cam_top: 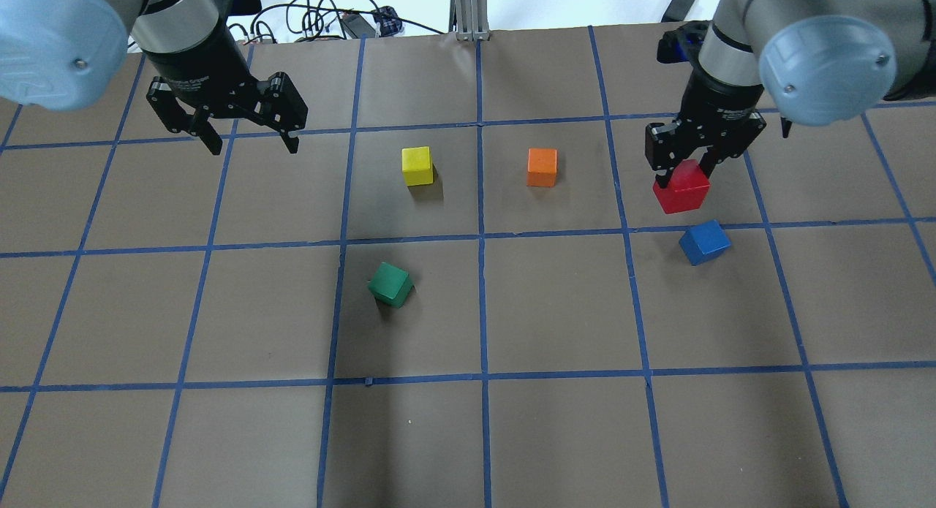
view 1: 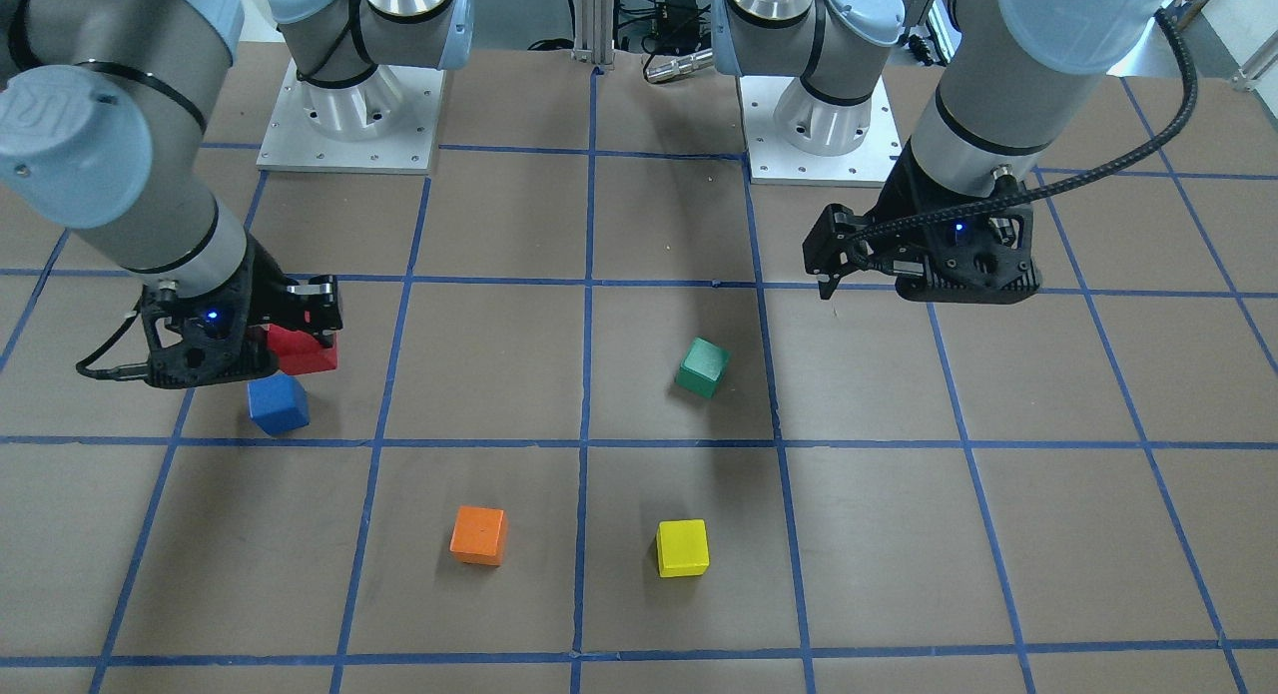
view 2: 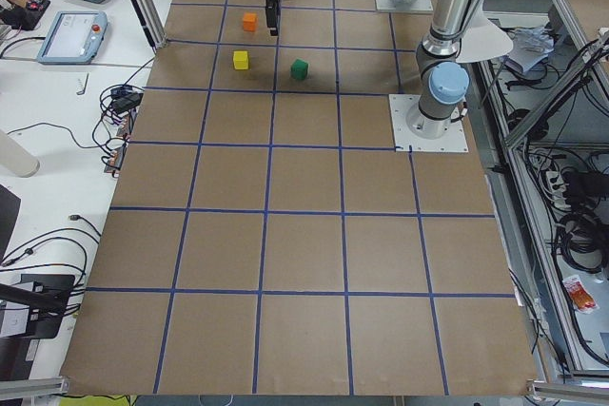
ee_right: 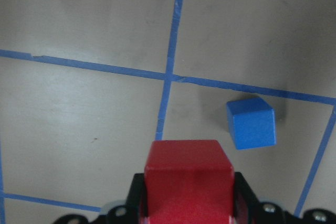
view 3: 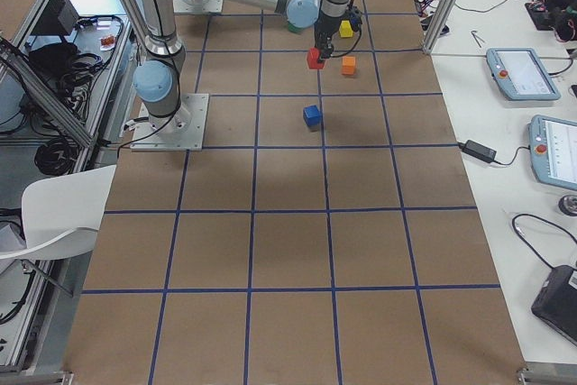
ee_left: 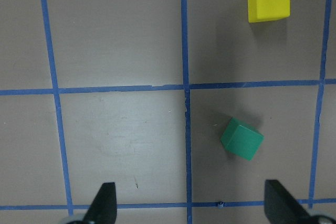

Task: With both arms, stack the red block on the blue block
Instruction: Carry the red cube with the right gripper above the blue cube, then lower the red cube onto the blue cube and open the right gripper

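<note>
The red block (cam_top: 681, 188) is clamped between the two fingers of the right tool (cam_top: 684, 170), which is closed on its sides and points straight down. The block looks raised off the table (cam_top: 556, 435): in the overhead view it shows a little larger than the other blocks.

In that view the blue block (cam_top: 704, 243) lies on the table at about 5 o'clock from the red block, near it but apart. It is turned at a slant to the blue tape lines (cam_top: 480, 303), and it rests just beside one of them. In the right wrist view the blue block sits at about 1 o'clock from the held red block, with bare table between them.

The left tool (cam_top: 254, 147) hangs over the table toward 10 o'clock in the overhead view. It is open, with its fingers spread wide. In the left wrist view the tips of both fingers (ee_left: 105, 203) show at the bottom edge, well apart.

In the overhead view the orange block (cam_top: 542, 167) stands at 9 o'clock from the red block, well apart from it. The yellow block (cam_top: 417, 165) stands farther along the same way. The green block (cam_top: 391, 284) lies at about 6 o'clock from the yellow one, turned at a slant to the lines. All three rest flat on the table, and none touches another.
</note>
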`<state>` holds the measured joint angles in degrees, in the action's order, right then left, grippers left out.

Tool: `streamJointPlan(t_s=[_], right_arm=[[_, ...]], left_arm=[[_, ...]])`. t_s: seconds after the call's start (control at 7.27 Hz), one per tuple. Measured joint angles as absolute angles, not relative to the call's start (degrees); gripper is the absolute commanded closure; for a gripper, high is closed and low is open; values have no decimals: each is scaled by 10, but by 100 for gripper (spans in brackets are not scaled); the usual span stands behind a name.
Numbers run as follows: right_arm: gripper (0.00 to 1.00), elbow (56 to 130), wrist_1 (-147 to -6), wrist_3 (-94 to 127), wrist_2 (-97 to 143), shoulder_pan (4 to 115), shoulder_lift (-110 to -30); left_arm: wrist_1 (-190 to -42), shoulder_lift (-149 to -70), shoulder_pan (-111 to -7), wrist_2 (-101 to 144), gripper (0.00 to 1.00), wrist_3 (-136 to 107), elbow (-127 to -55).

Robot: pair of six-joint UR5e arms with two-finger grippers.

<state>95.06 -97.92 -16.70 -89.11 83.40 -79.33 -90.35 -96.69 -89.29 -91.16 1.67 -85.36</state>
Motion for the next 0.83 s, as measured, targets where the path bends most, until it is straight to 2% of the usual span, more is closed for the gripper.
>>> streamJointPlan(t_s=[0.55,0.83], right_arm=[[100,1060,-1149,-294,-891,773,-794],[100,1079,-1179,-308,-890,770,-791]], left_arm=[[-903,-967,-893,-912,0,17,-853],[-903,-968,-893,-912,0,17,-853]])
